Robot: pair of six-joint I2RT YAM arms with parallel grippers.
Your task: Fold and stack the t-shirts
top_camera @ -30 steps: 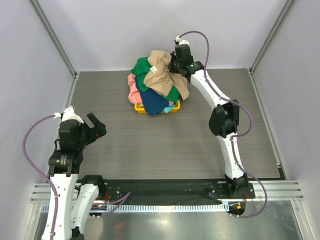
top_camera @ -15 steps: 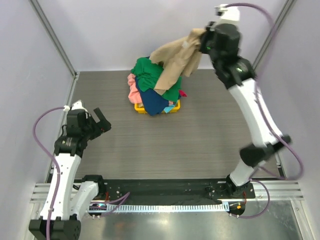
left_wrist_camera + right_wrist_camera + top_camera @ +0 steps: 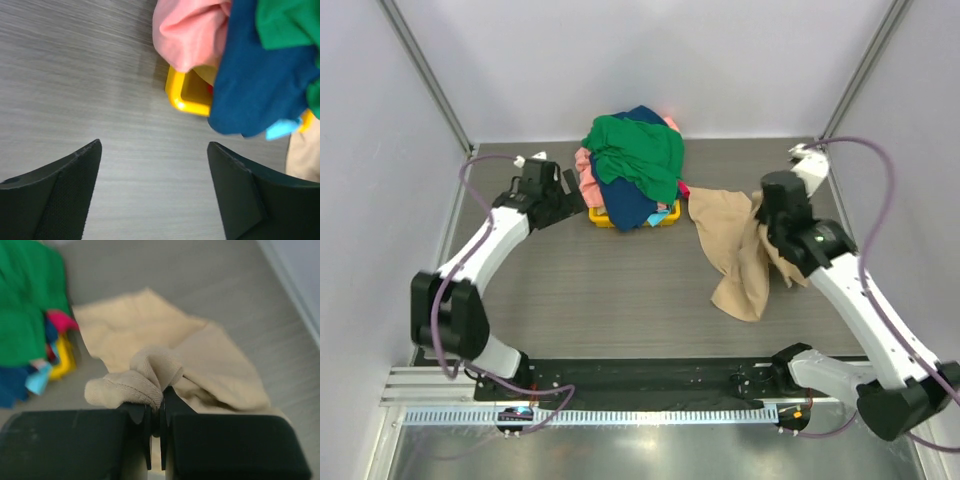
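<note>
A pile of t-shirts sits in the yellow basket (image 3: 605, 218) at the back: green (image 3: 638, 153) on top, navy blue (image 3: 625, 203) below, pink (image 3: 586, 185) at the left. My right gripper (image 3: 767, 222) is shut on the tan t-shirt (image 3: 733, 250), which hangs and trails onto the table right of the basket; its hem is bunched between the jaws (image 3: 150, 375). My left gripper (image 3: 570, 195) is open and empty just left of the basket, with the pink shirt (image 3: 190, 30), navy shirt (image 3: 260, 85) and basket corner (image 3: 182, 100) ahead of it.
Grey walls with metal posts close in the table at the back, left and right. The arm bases and a black rail run along the near edge. A small light-blue cloth piece (image 3: 282, 129) pokes out under the navy shirt.
My right arm has swung the tan t-shirt from above the pile out to the right. My left arm has reached forward to the basket's left side.
</note>
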